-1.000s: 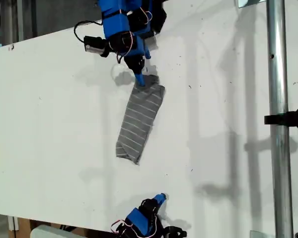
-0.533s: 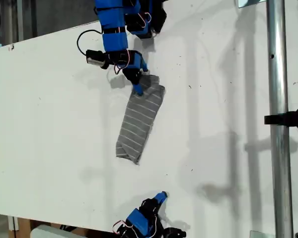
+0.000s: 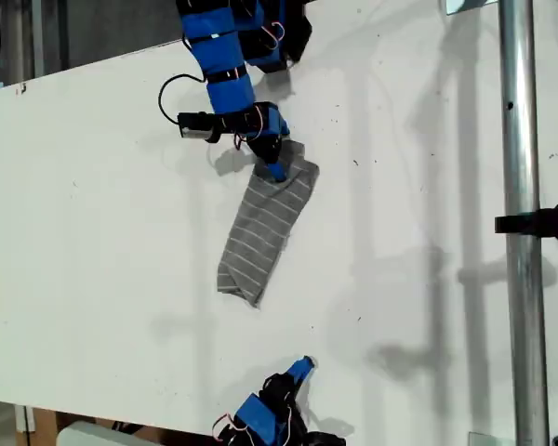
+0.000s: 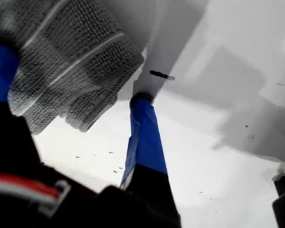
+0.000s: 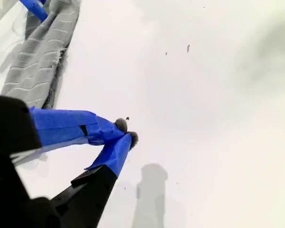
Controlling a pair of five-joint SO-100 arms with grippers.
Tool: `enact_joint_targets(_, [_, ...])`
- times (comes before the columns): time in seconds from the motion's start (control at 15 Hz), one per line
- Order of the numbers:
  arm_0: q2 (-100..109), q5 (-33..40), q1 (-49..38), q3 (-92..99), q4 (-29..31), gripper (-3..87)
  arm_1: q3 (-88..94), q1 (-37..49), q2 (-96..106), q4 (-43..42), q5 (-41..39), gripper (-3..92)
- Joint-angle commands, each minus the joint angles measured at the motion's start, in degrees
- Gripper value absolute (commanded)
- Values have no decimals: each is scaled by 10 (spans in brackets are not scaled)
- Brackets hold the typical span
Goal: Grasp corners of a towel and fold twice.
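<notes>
Resting nearest the camera at the bottom edge of the exterior view, my second pincer (image 3: 302, 365) shows blue-taped tips meeting with nothing between them, grey lint on the ends; it lies well apart from the cloth.

Item, mid-field: grey towel with thin pale stripes (image 3: 260, 232), folded into a long narrow band on the white tabletop (image 3: 93, 204), running from near the middle of the exterior view up toward the far arm. Its near end (image 3: 237, 288) lies flat and unheld.

Item, far: my first pincer (image 3: 277, 171), blue-taped, jaws spread, one finger (image 4: 143, 137) bare against the tabletop, the other (image 4: 2, 71) pressed into the bunched far end of the towel (image 4: 66, 57). Whether cloth sits properly between the jaws, I cannot tell.

Risks, as judged:
- Closing may catch only the top layer or nothing, since the bare finger stands beside the cloth edge; the layers would then peel apart.
- Dragging with one end free may skew the band or undo the fold.
- The bunched end may crease rather than fold cleanly.
</notes>
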Motion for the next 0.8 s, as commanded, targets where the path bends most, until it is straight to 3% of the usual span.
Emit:
enact_joint_targets(0.0, [4,4,-4,-7,4,-27,-32,23,-5,-31,-9,421])
enact_joint_targets(0.2, [4,3,5,-7,5,-27,-33,87,-10,-102,-48,368])
enact_joint_targets(0.27, [4,4,4,-8,6,-27,-33,101,-11,-137,-54,294])
enact_joint_targets(0.33, [4,8,3,-8,7,-27,-35,109,-19,-171,-47,85])
enact_joint_targets(0.4, [4,10,3,-9,7,-27,-37,110,-25,-201,-42,4])
enact_joint_targets(0.47, [4,10,4,-10,8,-27,-37,112,-25,-212,-42,-2])
enact_joint_targets(0.6, [4,15,4,-10,8,-27,-24,123,42,-122,-46,-2])
enact_joint_targets(0.73, [5,26,-2,-10,9,-27,24,123,261,33,-38,-2])
